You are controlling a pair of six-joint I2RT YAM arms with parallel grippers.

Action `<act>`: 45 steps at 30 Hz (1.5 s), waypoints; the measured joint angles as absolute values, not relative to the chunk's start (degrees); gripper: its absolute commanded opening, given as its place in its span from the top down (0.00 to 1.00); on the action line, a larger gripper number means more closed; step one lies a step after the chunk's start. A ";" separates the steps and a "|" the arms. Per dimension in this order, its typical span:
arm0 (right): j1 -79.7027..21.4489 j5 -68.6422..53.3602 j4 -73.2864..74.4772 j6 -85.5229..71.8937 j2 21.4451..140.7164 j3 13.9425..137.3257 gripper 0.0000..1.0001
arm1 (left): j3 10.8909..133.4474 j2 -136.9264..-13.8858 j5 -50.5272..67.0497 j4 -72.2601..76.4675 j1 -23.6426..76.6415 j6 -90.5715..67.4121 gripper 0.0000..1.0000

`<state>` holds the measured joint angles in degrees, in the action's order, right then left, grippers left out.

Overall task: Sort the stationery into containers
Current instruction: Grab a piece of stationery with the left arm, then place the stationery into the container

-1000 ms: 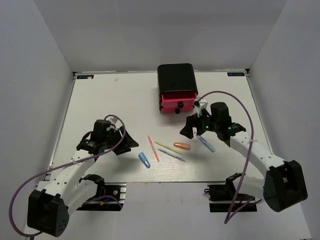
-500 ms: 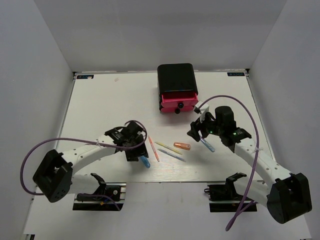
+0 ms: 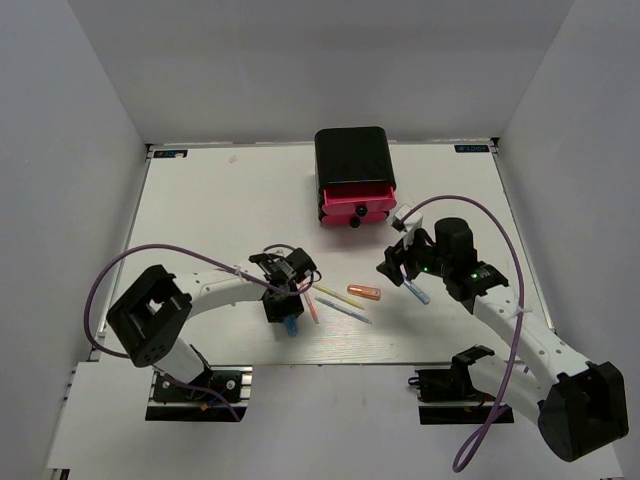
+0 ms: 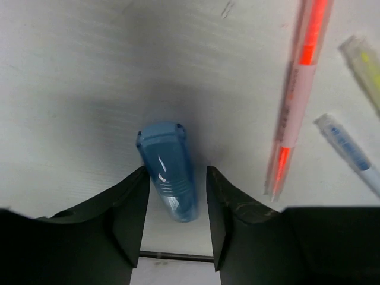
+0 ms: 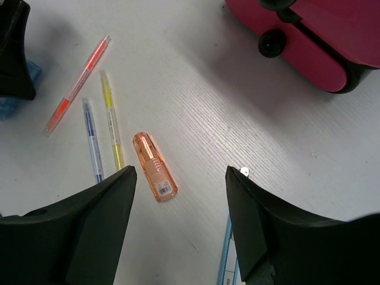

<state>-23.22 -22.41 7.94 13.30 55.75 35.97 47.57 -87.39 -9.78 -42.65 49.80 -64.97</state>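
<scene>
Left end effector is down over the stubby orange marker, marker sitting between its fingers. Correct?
Wrong colour. The left end effector has the stubby blue marker between its fingers, as the left wrist view shows. The orange marker lies apart on the table, beside the thin pens. The rest holds.

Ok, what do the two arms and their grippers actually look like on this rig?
Both match: the left arm and right arm have white links, black joint housings and a bulky black base motor. A purple cable loops along each. The left gripper and right gripper are black, with broad, matte, wedge-shaped fingers. No markings are legible.
</scene>
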 measured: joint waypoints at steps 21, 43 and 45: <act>-23.16 -32.51 11.35 24.67 52.23 34.70 1.00 | 65.65 -81.84 -13.89 -36.67 49.74 -35.18 0.92; -23.14 -37.95 14.04 33.52 51.13 34.70 0.81 | 88.25 -101.12 6.85 -9.02 41.67 23.44 0.93; -23.09 -37.93 14.04 33.58 51.03 34.70 0.78 | 89.12 -103.28 7.64 -8.49 41.15 23.90 0.91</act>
